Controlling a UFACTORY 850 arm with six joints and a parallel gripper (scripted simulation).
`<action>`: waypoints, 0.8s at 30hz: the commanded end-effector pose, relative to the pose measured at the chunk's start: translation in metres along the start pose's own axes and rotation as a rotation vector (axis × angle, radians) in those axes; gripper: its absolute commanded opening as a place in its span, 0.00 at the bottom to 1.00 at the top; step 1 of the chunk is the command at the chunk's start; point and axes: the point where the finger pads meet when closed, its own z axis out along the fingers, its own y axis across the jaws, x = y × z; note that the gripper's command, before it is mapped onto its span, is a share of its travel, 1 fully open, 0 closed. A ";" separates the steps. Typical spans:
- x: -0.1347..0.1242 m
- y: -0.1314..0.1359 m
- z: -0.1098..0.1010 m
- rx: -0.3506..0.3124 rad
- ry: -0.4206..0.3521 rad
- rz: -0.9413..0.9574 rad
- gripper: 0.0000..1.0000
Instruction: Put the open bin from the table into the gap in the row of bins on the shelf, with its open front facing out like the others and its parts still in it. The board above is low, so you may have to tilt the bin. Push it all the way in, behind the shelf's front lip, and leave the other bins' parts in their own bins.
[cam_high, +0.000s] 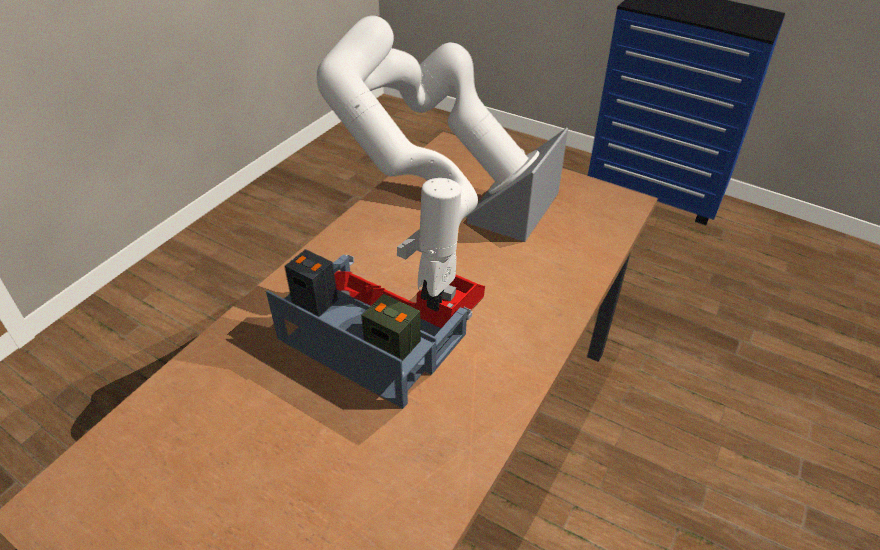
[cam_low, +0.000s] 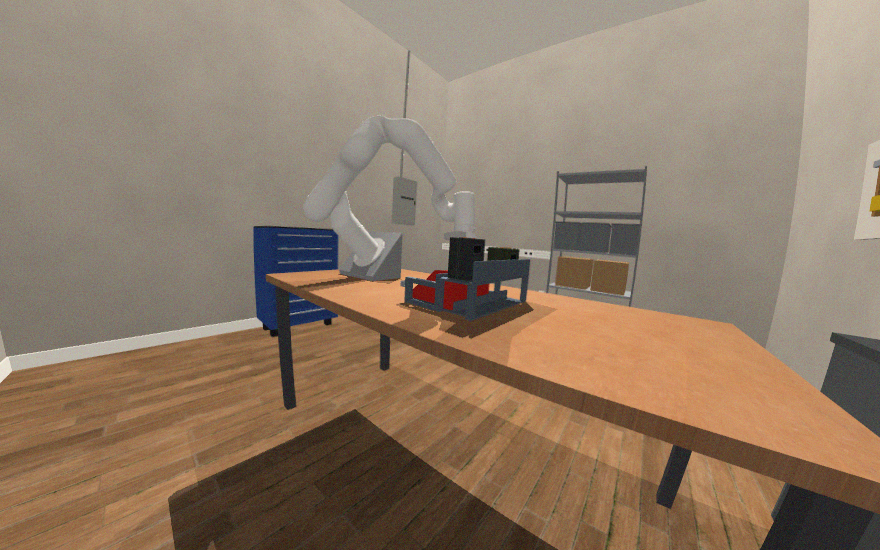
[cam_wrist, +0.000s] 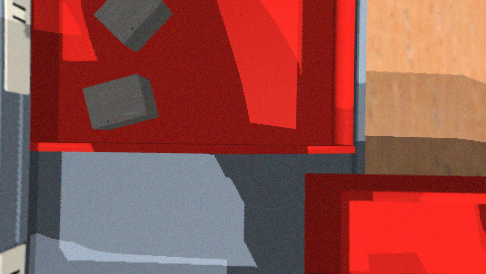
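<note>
My gripper (cam_high: 432, 303) is shut on a wall of the open red bin (cam_high: 476, 297) (cam_wrist: 410, 225); a grey part (cam_high: 449, 293) shows in it. The fingertips are outside the wrist view and hidden by the boxes in the exterior view. In the wrist view the held bin is at the lower right, its near end over the front edge of the slate-blue shelf (cam_high: 337, 346) (cam_wrist: 150, 200) and the rest outside. Bare shelf floor shows left of it. A neighbouring red bin (cam_wrist: 190, 100) with two grey blocks (cam_wrist: 132, 17) (cam_wrist: 120, 102) sits behind the lip.
A black box (cam_high: 311, 282) (cam_low: 465, 259) and a green box (cam_high: 391, 327) (cam_low: 502, 253) stand on the shelf's upper board. More red bin (cam_high: 350, 285) shows right of the black box in the top view. The shelf stands on the wooden table (cam_high: 259, 466) (cam_low: 616, 350). The arm's grey mount (cam_high: 512, 207) is behind.
</note>
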 end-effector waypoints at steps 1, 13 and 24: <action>0.000 -0.001 -0.001 0.007 -0.001 0.001 0.00; 0.000 0.000 -0.001 0.017 -0.001 0.001 0.00; 0.000 0.000 -0.001 0.017 -0.001 0.001 0.00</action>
